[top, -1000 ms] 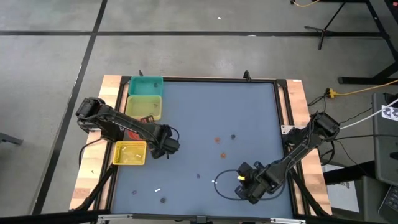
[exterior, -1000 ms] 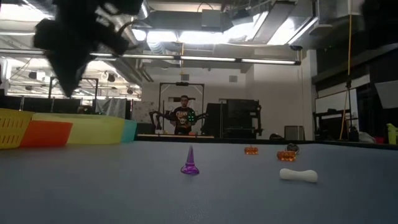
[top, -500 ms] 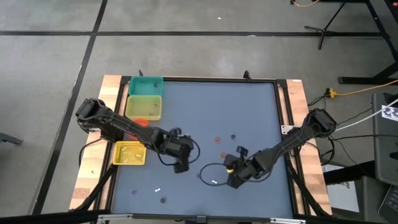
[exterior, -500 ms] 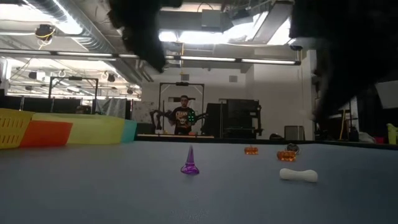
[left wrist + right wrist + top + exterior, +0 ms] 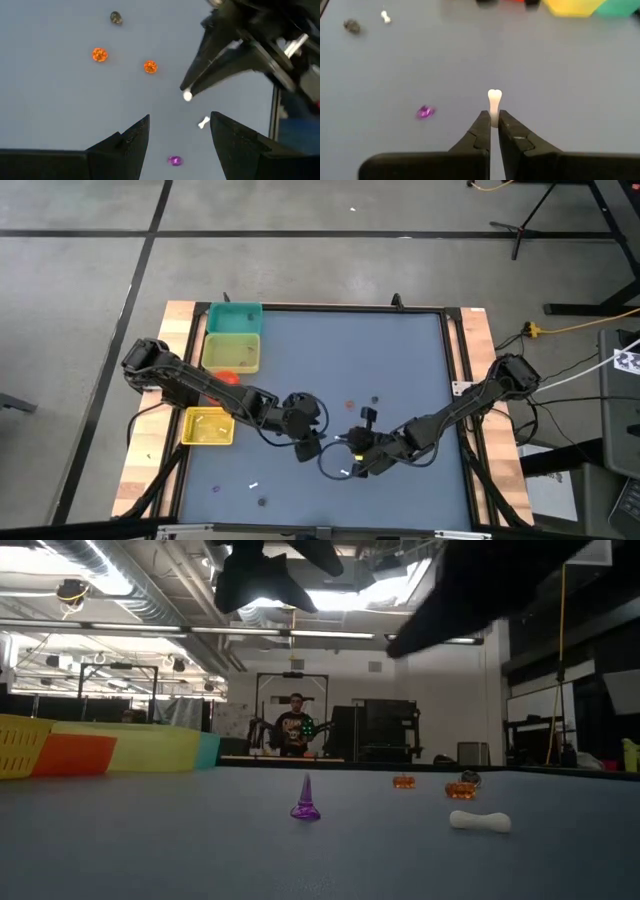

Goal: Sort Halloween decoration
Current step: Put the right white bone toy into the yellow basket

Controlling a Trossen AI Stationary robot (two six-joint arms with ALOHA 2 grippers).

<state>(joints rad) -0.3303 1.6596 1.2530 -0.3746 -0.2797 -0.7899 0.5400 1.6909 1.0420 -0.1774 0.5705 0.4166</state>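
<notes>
Right gripper (image 5: 491,131) above the blue table (image 5: 400,360), mid-front, clenched on a small white bone-shaped stick (image 5: 493,103). Left gripper (image 5: 180,131) just beside it, fingers spread, empty. Two round orange trinkets (image 5: 100,54) lie nearby.

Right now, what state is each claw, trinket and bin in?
Right claw: shut on white bone, lifted above the table.
Left claw: open, empty, above the purple trinket.
Orange trinkets: loose on the table.
Yellow bin: upright, holds white pieces.
</notes>
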